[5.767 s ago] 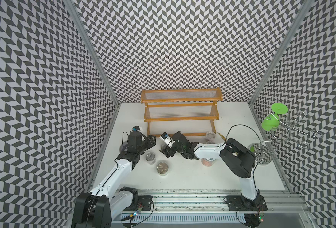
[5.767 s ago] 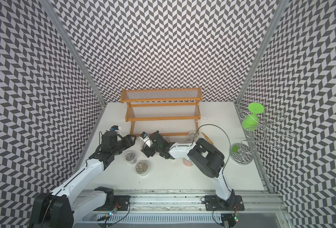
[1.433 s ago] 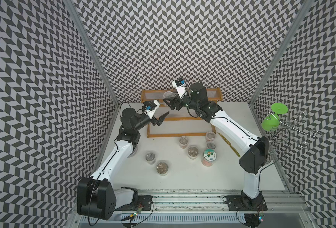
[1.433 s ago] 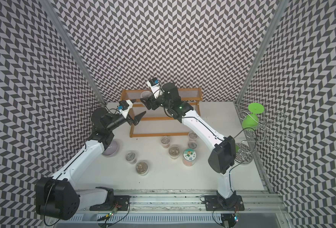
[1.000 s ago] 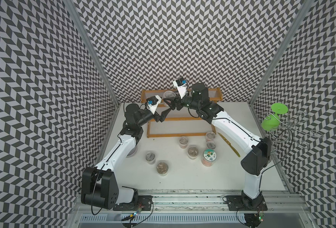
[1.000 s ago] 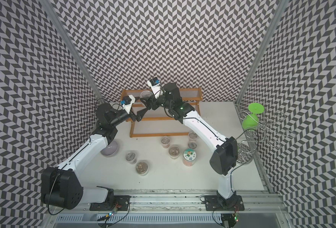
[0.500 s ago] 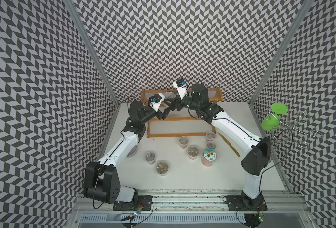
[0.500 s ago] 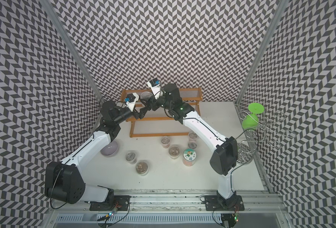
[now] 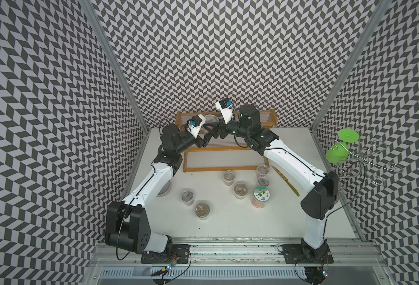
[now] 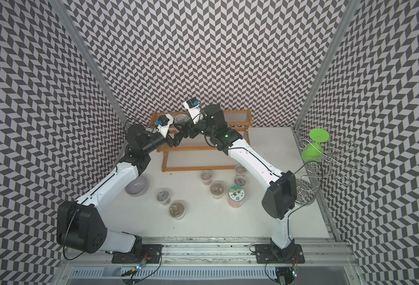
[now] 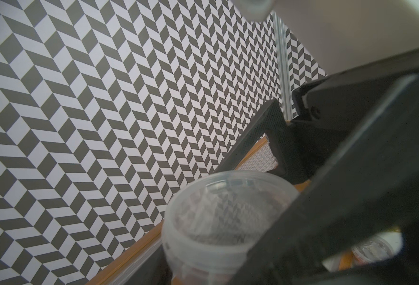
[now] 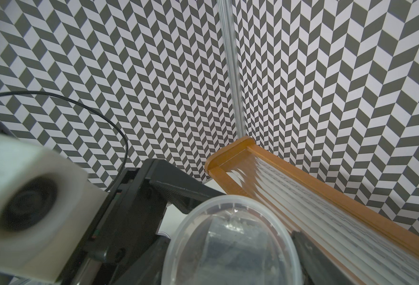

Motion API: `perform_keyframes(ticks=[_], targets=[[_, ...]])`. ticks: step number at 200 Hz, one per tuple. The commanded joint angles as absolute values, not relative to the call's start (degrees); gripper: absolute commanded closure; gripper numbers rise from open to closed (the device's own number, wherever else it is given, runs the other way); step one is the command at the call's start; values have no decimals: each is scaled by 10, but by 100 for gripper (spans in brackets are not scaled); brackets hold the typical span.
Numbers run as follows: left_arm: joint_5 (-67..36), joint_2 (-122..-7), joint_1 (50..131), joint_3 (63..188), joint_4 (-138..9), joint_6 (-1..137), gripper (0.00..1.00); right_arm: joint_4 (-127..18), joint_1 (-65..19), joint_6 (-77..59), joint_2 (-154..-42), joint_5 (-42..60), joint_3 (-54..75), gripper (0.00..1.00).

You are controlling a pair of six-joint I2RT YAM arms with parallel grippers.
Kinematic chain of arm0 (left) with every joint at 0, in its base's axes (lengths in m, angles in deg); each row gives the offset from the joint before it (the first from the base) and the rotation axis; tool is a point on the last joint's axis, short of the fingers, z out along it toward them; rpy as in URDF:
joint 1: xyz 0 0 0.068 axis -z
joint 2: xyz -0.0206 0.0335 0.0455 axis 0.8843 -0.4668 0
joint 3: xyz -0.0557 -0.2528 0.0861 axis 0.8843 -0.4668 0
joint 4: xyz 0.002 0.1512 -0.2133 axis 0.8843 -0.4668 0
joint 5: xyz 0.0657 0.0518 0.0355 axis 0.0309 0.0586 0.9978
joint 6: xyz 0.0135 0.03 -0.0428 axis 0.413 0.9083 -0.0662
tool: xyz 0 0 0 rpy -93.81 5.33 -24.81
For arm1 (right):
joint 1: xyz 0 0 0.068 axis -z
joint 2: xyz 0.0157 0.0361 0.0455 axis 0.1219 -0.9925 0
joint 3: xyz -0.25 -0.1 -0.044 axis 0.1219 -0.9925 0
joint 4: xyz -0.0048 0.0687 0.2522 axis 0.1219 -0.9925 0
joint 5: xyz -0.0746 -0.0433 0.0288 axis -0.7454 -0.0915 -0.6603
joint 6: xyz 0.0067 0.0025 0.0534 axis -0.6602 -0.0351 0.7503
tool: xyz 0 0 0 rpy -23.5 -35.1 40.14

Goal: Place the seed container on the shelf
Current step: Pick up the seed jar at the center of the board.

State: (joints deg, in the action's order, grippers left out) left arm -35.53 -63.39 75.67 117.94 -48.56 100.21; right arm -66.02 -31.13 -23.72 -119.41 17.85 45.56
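Observation:
The seed container (image 9: 210, 120) (image 10: 182, 119) is a clear lidded cup held in the air over the left end of the shelf (image 9: 265, 115) (image 10: 238, 115), level with its top tier. My right gripper (image 9: 213, 128) (image 10: 183, 131) is shut on it from the right. My left gripper (image 9: 206, 135) (image 10: 177, 137) comes from the left, and its fingers lie against both sides of the cup. In the left wrist view the seed container (image 11: 228, 217) sits between dark fingers. The right wrist view shows its lid (image 12: 233, 241) beside the ribbed shelf (image 12: 302, 187).
Several seed cups (image 9: 229, 176) stand on the white table in front of the shelf, with a pink tub (image 9: 261, 196) with a pictured lid. A lilac bowl (image 10: 137, 185) lies under the left arm. A wire stand (image 9: 366, 160) with a green cup (image 9: 339, 153) is at the right wall.
My left arm has swung in toward the right gripper and its jaws have opened and are now closing round the cup. The right arm and the cup have risen.

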Motion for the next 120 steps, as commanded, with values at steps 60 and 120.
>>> perform_keyframes(ticks=[60,120], targets=[[-359,-636,760,1187,-488,991,30,-614,-315,-230,-1162,186,444,23],[-360,-631,760,1181,-465,976,33,-609,-315,-230,-1158,176,440,20]])
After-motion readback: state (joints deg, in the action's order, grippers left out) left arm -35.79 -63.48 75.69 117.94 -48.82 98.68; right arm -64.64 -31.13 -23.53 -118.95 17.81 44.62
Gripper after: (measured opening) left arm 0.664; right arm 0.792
